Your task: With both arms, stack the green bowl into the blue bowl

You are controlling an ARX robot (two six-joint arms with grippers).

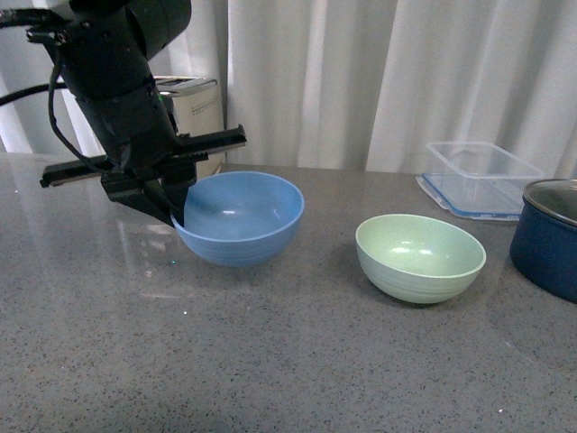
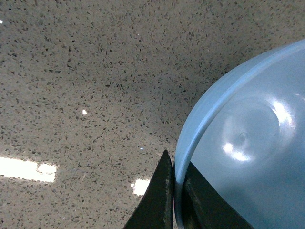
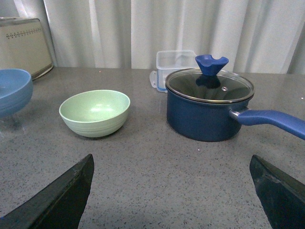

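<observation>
The grey speckled table (image 1: pixel 297 370) bears everything. The black left arm (image 1: pixel 117 81) hangs over its left side. A navy pot (image 3: pixel 207 112) stands at far right. The blue bowl (image 1: pixel 242 216) is left of centre, and the green bowl (image 1: pixel 420 257) sits between it and the pot, apart from both. The left gripper (image 2: pixel 176 167) pinches the blue bowl's rim, one finger inside and one outside. The right gripper (image 3: pixel 170 160) gapes wide, holding nothing.

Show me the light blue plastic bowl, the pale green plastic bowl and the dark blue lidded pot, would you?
Light blue plastic bowl (image 1: pixel 239 213): front view, inside bottom.
Pale green plastic bowl (image 3: pixel 95 106): right wrist view, inside bottom.
Dark blue lidded pot (image 3: pixel 198 119): right wrist view, front side wall.
</observation>
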